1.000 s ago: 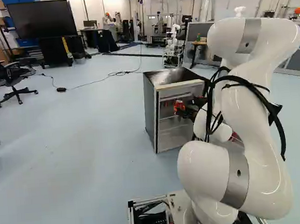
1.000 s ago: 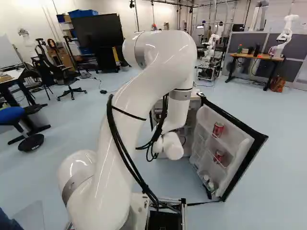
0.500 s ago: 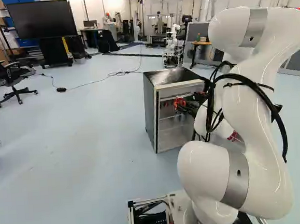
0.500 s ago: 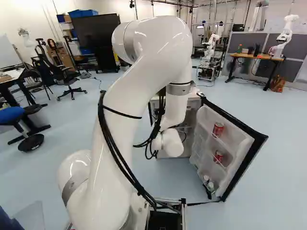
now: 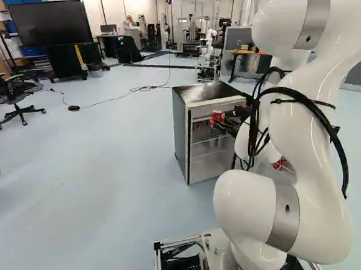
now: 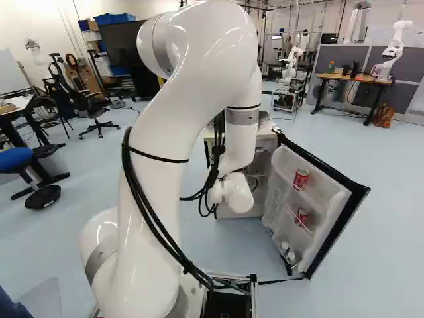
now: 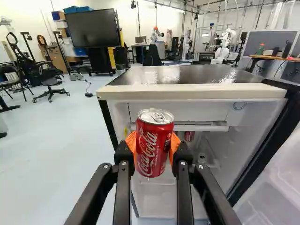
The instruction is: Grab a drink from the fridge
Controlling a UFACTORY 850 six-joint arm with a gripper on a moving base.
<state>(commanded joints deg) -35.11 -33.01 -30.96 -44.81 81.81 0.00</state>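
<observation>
In the left base view my gripper (image 5: 228,120) is at the open front of the small fridge (image 5: 179,135), near its upper edge. The wrist view shows the gripper (image 7: 153,149) shut on a red can (image 7: 152,157), an orange pad against each side and the can upright. Behind the can are the fridge's front top edge (image 7: 197,92) and its inner shelves; another red can (image 7: 189,136) stands inside. In the right base view the arm hides the gripper, and the open fridge door (image 6: 324,199) holds two red cans (image 6: 301,179) on its racks.
The door stands swung out to the right of the arm, its lower corner near the base. Another robot (image 6: 289,69) is beyond the fridge, and one more stands by a desk (image 6: 354,79). Office chairs (image 6: 96,109) and a cable lie farther off to the left.
The arm has drawn back and its upper part has risen, and the gripper with the red can has lifted slightly at the fridge front. The base, fridge and door have not moved.
</observation>
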